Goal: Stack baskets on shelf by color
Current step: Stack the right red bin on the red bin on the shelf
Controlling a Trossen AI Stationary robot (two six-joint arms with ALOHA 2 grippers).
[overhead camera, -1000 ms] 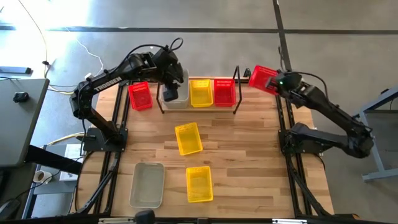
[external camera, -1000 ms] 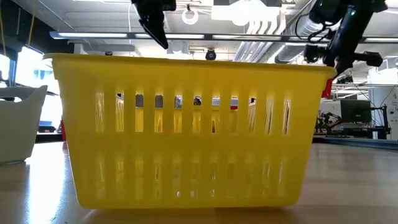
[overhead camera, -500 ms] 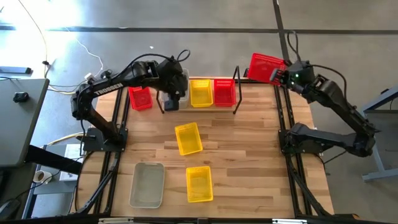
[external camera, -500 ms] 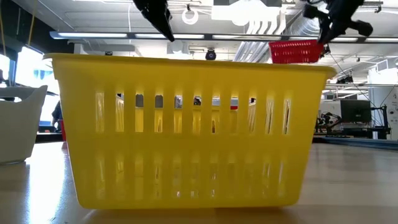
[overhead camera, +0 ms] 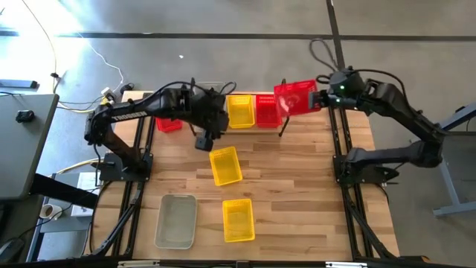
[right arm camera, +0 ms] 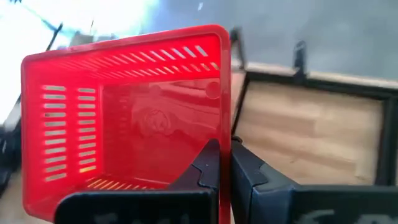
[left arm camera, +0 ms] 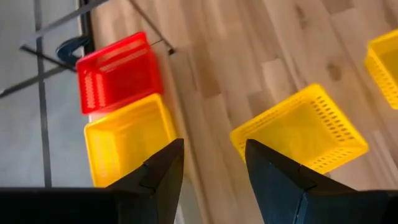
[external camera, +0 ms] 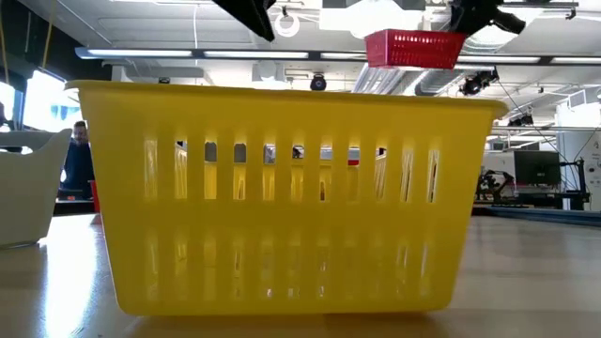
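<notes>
Baskets: the red basket hangs pinched by one wall in the right fingers, above the shelf. Left fingers spread empty above a yellow basket. That thin rim grip could let it tilt and miss the red stack.

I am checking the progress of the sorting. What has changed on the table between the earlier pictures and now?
The right pincer, shut on a red basket, has carried it from beyond the shelf's right end inward, to hang above that end of the shelf. The left pincer, open and empty, drew back from the grey-white basket on the shelf toward the table's middle. The yellow basket and red one on the shelf, and the loose baskets on the table, stayed put.
</notes>
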